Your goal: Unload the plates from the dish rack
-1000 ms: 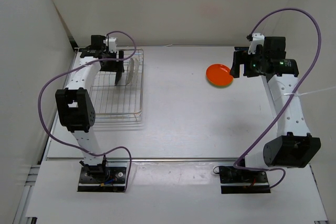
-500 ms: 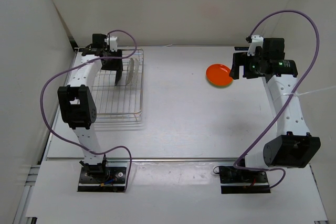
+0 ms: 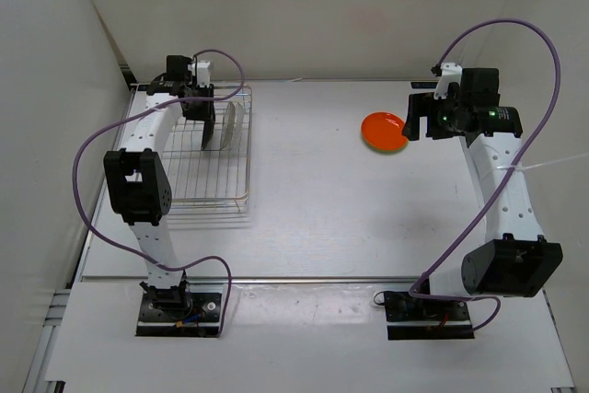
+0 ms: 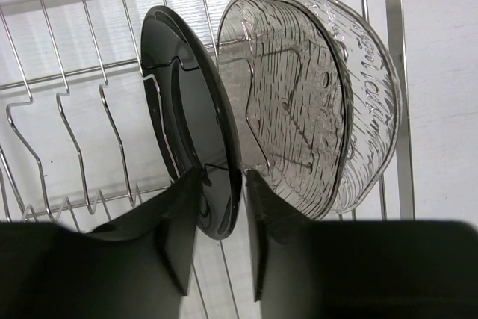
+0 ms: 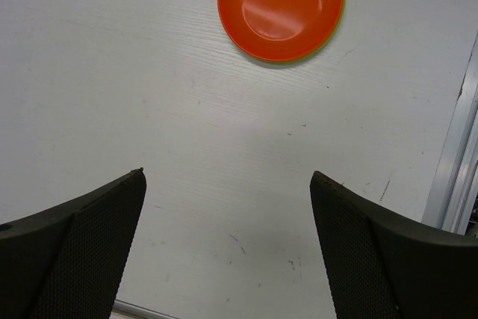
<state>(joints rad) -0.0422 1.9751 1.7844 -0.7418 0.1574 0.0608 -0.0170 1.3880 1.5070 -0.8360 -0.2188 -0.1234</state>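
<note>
The dish rack [image 3: 198, 186] lies at the table's far left. A glossy black plate [image 4: 187, 110] and two clear ribbed plates [image 4: 314, 110] stand on edge in its wires, side by side. My left gripper [image 4: 222, 184] reaches down into the rack, one finger on each side of the black plate's upper rim, pressed close to it. From above, the black plate [image 3: 211, 131] hangs just below that gripper [image 3: 204, 109]. The orange-red plate [image 5: 281, 7] lies flat on the table at the far right, with a lime green rim [image 5: 336, 33] showing under it. My right gripper [image 5: 228, 177] hovers open and empty near it.
The rack's upright wire prongs [image 4: 112, 132] stand to the left of the black plate. A metal rail [image 5: 455, 155] runs along the table's right edge. A wall closes in the rack's left side [image 3: 55, 135].
The left gripper's fingers have drawn together around the black plate's rim. The left arm shifted slightly. The right arm and the orange-red plate have not moved.
</note>
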